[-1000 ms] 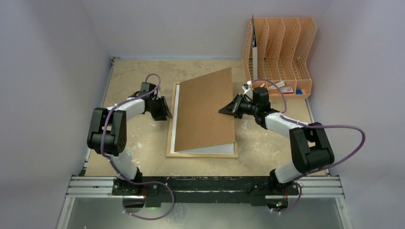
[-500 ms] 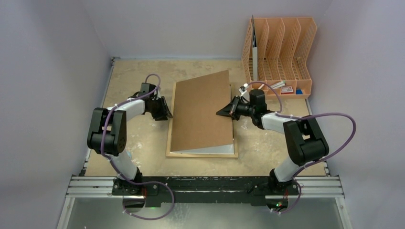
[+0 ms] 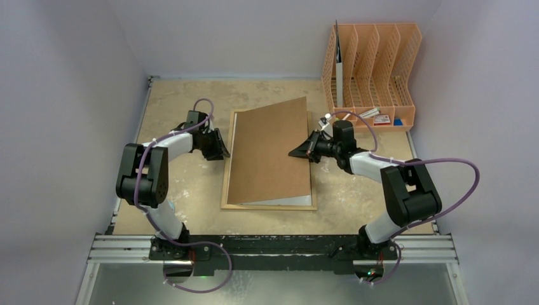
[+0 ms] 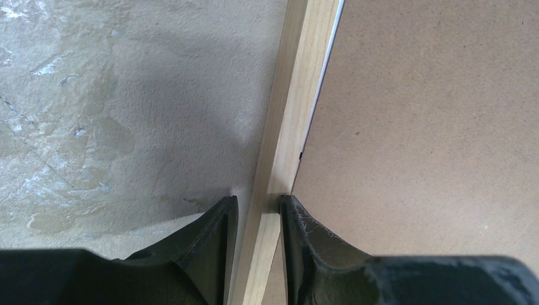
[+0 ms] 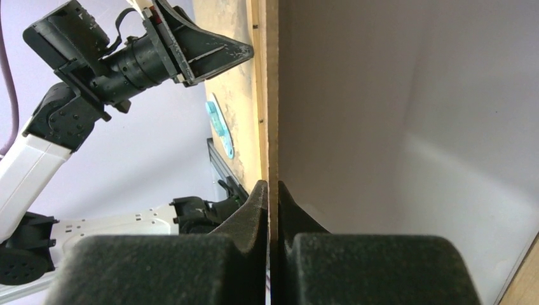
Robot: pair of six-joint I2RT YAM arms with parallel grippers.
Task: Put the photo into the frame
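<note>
The frame (image 3: 267, 206) lies flat on the surface (image 3: 184, 184), between our two tools. Its long left border of light wood (image 4: 286, 127) runs straight in between the fingers of the left tool (image 4: 257, 203). That tool is partly closed and pinches the border, with one finger (image 4: 216, 235) on the outer side by the bare surface and the other on the inner side, touching the edge of the fibreboard back (image 3: 270, 152). The back lies slanted over the frame. Its left edge is down beside the left tool and its right edge is raised in the right tool (image 3: 292, 153), whose fingers (image 5: 254, 203) are pressed together on the thin board edge. A pale strip of the frame's inside shows under the board at the near end. An orange file organiser (image 3: 375, 63) stands beyond the right tool, apart from it.
</note>
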